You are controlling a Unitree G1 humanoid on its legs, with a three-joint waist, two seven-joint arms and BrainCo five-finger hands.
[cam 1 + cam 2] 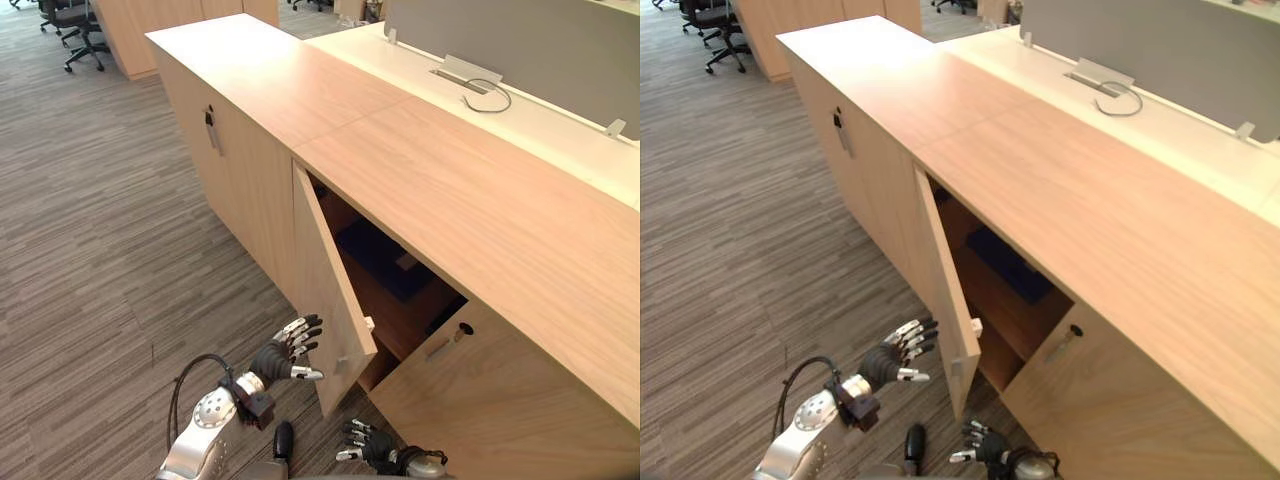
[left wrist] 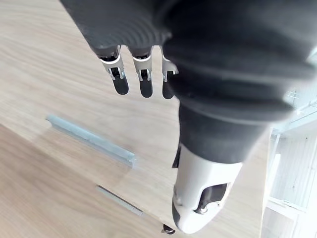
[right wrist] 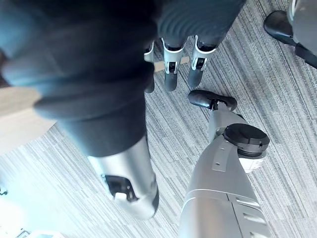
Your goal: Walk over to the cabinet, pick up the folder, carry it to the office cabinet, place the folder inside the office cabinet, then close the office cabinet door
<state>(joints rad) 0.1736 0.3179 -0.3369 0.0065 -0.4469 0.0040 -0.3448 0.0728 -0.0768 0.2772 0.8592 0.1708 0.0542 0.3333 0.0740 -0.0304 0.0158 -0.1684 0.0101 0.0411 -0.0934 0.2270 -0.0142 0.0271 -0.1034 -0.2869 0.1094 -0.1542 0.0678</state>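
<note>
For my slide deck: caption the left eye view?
Left robot hand, fingers open, beside the ajar cabinet door; dark folder inside.

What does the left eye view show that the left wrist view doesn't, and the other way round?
The left eye view adds the half-open cabinet door, the dark blue folder lying on the shelf inside, the right hand low near the door's bottom corner, and office chairs far off. The left wrist view adds a close look at a pale metal strip on the wood. Both share the left hand, fingers straight, next to the light wood of the cabinet.
</note>
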